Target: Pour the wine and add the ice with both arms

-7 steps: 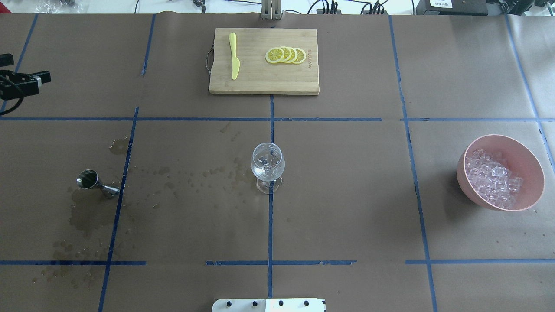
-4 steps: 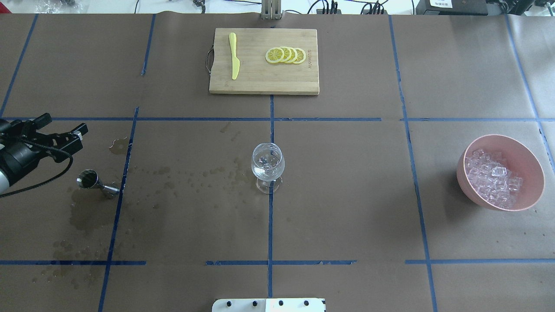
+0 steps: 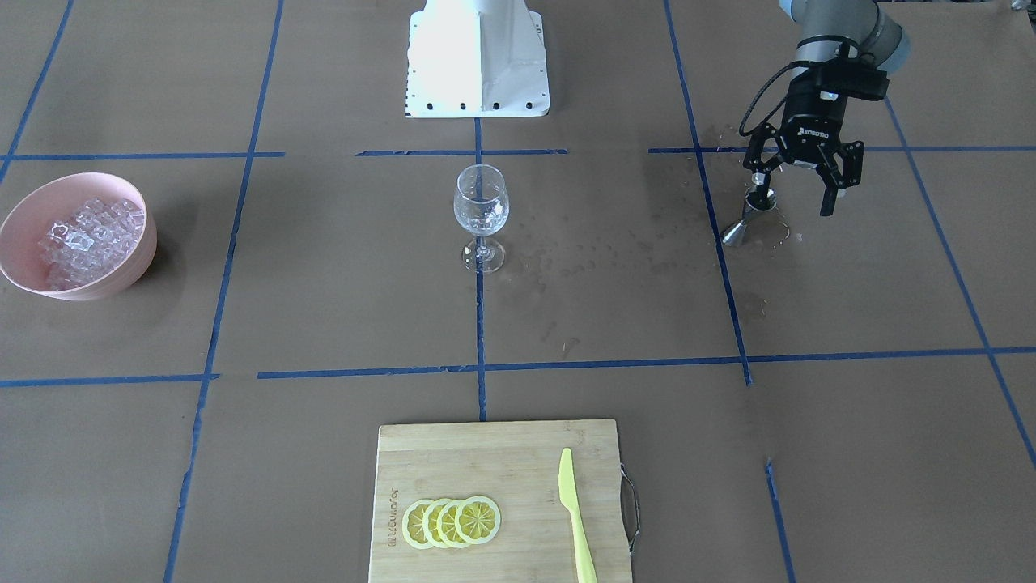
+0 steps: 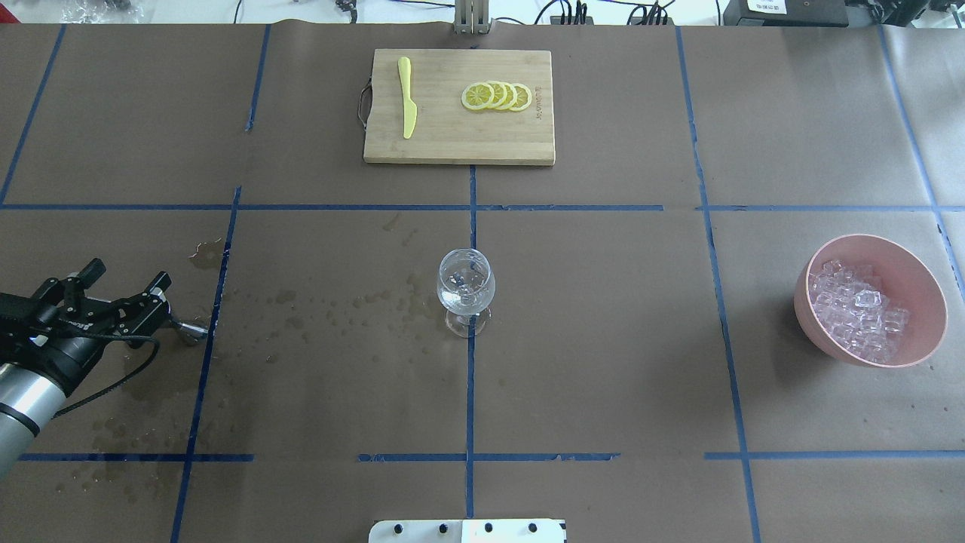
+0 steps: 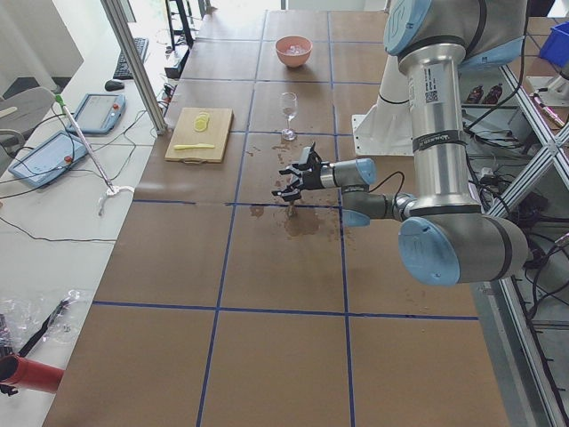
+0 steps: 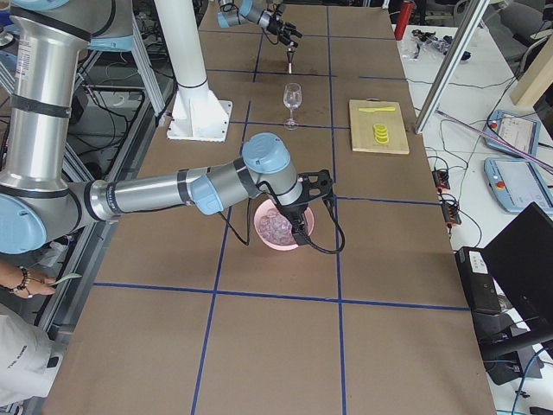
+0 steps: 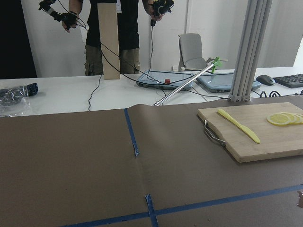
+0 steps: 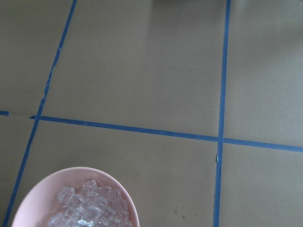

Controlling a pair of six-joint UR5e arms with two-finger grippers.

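Note:
My left gripper (image 4: 128,273) (image 3: 791,197) hangs open over a small steel jigger (image 3: 749,219) at the table's left side. One finger is well above the jigger's upper cup. In the overhead view only the jigger's foot (image 4: 193,330) shows. Its upper cup is hidden. A clear wine glass (image 4: 466,286) (image 3: 481,202) stands at the middle with a few clear cubes in it. The ice (image 4: 856,317) (image 8: 90,210) is heaped in a pink bowl (image 4: 867,237) at the right. My right gripper (image 6: 302,232) shows only in the exterior right view, over that bowl. It is open.
A wooden cutting board (image 4: 460,139) at the far middle carries lemon slices (image 4: 497,96) and a yellow knife (image 4: 407,98). Wet stains (image 4: 151,377) mark the brown paper around the jigger. The white pedestal (image 3: 477,57) stands at the robot's edge. People stand beyond the table.
My left gripper has come in from the far left edge toward the robot and now covers the jigger's cup. It stays open. Glass, bowl and board have not moved.

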